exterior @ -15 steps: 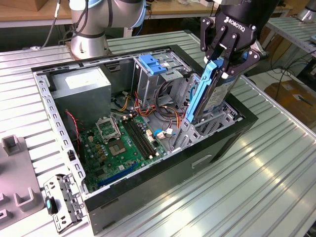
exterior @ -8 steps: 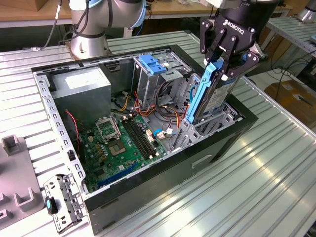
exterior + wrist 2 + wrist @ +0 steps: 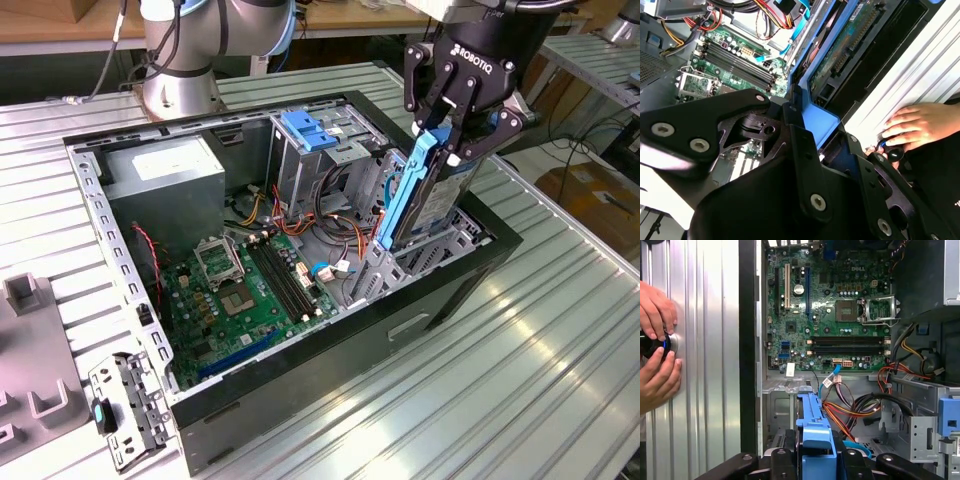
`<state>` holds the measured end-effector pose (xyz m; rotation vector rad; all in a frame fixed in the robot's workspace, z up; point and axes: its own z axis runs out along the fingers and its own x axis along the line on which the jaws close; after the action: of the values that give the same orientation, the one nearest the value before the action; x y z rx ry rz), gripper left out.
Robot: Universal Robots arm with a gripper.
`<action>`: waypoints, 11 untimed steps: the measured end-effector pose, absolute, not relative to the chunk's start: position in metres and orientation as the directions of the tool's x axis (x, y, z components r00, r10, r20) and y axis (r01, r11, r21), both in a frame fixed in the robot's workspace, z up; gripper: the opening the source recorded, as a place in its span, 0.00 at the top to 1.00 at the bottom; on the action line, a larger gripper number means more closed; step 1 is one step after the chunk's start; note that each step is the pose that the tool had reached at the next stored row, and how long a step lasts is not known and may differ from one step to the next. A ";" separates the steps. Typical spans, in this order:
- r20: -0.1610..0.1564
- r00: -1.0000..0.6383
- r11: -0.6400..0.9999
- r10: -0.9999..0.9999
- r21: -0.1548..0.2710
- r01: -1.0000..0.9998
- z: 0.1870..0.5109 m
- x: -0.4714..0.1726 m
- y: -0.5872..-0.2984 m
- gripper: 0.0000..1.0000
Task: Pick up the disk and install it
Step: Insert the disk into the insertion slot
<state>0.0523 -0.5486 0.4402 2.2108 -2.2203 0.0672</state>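
Gripping the flat silver metal disk (image 3: 432, 205) with its light blue plastic bracket by its top, the black fingers (image 3: 428, 100) hold it upright beneath them, lower end in the open black computer case (image 3: 330, 345). It looks stiff, weighty and shock-sensitive.

The exterior view looks down at a slant from off one corner of the open case (image 3: 330, 370). It stands far enough back to take in the whole case, the table (image 3: 540, 370) around it and the gripper (image 3: 448, 140) at upper right of the frame. Both wrist views sit close behind the gripper, looking past the held disk (image 3: 814, 425) into the case. All three share the motherboard (image 3: 250, 290); both wrist views share a hand (image 3: 920, 125) on the table.
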 end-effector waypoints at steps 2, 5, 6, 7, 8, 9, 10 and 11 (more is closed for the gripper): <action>0.036 -0.005 0.004 -0.999 -0.025 -1.000 0.440 0.052 -0.549 0.63; 0.036 -0.005 0.004 -0.999 -0.025 -1.000 0.440 0.052 -0.549 0.63; 0.036 -0.005 0.004 -0.999 -0.025 -1.000 0.440 0.052 -0.549 0.63; 0.036 -0.005 0.004 -0.999 -0.025 -1.000 0.440 0.052 -0.549 0.63; 0.036 -0.005 0.004 -0.999 -0.025 -1.000 0.440 0.052 -0.549 0.63; 0.036 -0.005 0.004 -0.999 -0.025 -1.000 0.440 0.052 -0.549 0.62; 0.036 -0.005 0.004 -0.999 -0.025 -1.000 0.440 0.052 -0.549 0.56; 0.036 -0.005 0.004 -0.999 -0.025 -1.000 0.440 0.052 -0.549 0.56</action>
<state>0.0523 -0.5486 0.4398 2.2106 -2.2200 0.0677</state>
